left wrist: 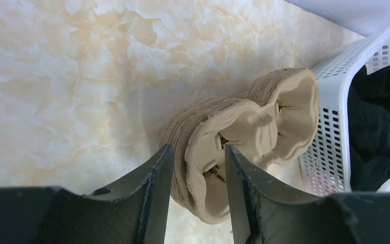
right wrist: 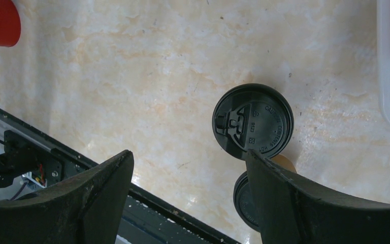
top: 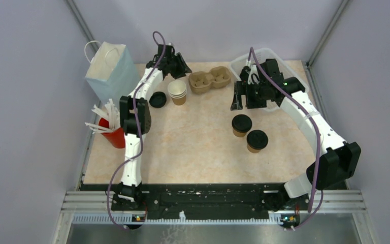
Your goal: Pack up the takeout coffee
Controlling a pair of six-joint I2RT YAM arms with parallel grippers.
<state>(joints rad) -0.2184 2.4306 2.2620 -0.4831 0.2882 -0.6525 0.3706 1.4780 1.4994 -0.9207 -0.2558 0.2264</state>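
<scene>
1. The farther lidded cup (top: 241,125) and the nearer lidded cup (top: 257,141) stood upright on the right half of the table (top: 198,147). They were just beside each other, and each had its black lid on.
2. From the right wrist, the farther cup's lid (right wrist: 253,122) showed whole. The nearer cup's lid (right wrist: 241,198) was partly hidden behind one finger.
3. Neither cup was in the cardboard carrier (top: 209,80), which lay well apart from them at the back of the table with both holes empty.
4. The right gripper (top: 237,101) hung above the table just behind the cups, beside the white basket (top: 271,53). Its jaws were spread wide, with nothing between them.
5. The left gripper (top: 179,65) was at the carrier's left end. In the left wrist view its jaws stood parted above and just short of the carrier, with neither finger (left wrist: 157,188) inside the hole. The carrier's wall was not pinched.
6. A short stack of open paper cups (top: 177,92) stood left of the carrier, with a loose black lid (top: 157,99) flat on the table just beside it.
7. The basket (left wrist: 330,132) sat just beside the carrier's far end, with something black and crumpled (left wrist: 381,127) inside.
8. At the left edge stood a red cup (top: 112,134) of white sticks and, behind it, a pale paper bag (top: 110,71) with handles.
</scene>
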